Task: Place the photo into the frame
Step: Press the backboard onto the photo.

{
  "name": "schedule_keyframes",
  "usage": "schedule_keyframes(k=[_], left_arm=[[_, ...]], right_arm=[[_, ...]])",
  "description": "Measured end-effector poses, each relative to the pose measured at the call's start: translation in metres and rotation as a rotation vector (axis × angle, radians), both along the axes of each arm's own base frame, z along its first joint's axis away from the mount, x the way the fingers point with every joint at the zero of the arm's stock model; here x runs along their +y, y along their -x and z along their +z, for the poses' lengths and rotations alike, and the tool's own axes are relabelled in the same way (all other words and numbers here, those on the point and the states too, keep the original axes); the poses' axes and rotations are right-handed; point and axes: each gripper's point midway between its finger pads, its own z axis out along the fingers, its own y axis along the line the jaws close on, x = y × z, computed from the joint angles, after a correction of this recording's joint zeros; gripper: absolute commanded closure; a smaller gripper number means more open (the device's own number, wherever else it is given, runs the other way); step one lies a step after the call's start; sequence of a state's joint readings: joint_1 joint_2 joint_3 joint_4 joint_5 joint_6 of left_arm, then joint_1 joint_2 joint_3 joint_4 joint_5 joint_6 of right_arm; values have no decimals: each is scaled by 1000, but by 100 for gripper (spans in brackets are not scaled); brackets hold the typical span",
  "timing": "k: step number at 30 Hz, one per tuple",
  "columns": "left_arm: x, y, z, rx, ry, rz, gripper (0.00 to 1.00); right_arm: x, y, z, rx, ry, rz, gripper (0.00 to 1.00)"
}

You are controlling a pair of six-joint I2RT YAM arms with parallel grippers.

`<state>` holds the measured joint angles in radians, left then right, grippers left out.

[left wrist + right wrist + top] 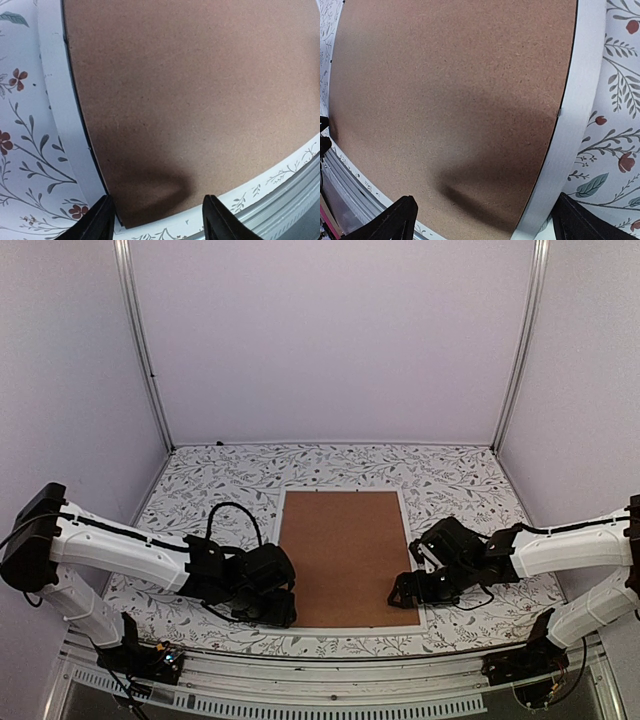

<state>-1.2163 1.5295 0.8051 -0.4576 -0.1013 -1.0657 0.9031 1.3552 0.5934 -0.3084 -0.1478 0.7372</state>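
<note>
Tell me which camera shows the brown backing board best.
The top external view: nearly the whole backing board shows, lying in the white frame. Each wrist view shows only one near corner, close up.

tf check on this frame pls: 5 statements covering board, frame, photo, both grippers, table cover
1. The brown backing board lies inside the white frame. True.
2. The photo lies in view on top of the board. False: no photo shows in any view, only the bare brown board.
3. The left gripper is at the frame's near left corner. True.
4. The right gripper is shut on the frame's edge. False: its fingers stand wide apart and hold nothing.
5. The table cover is plain white. False: it carries a leaf and flower print.
</note>
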Motion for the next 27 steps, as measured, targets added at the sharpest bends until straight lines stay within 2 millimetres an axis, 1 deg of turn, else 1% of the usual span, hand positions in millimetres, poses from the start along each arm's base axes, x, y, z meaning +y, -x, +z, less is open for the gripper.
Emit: schedule_keyframes(k=[6,13,18,22,25,27], left_arm=[[0,0,0,-2,-2,-7,38],[6,-4,0,-25,-28,17,35],[12,-8,7,-52,-37,33,32],[15,-12,13,-77,-37,43,31],[16,-14,16,-90,-46,48,30],[17,-15,18,-97,-56,50,28]], right_arm=[[0,0,0,0,-2,1,4],[-2,2,0,-7,25,19,1],[-16,9,-1,1,85,38,1],[-22,14,8,-7,87,49,1],[-21,21,17,-19,74,71,1],[-19,27,19,-20,73,92,1]])
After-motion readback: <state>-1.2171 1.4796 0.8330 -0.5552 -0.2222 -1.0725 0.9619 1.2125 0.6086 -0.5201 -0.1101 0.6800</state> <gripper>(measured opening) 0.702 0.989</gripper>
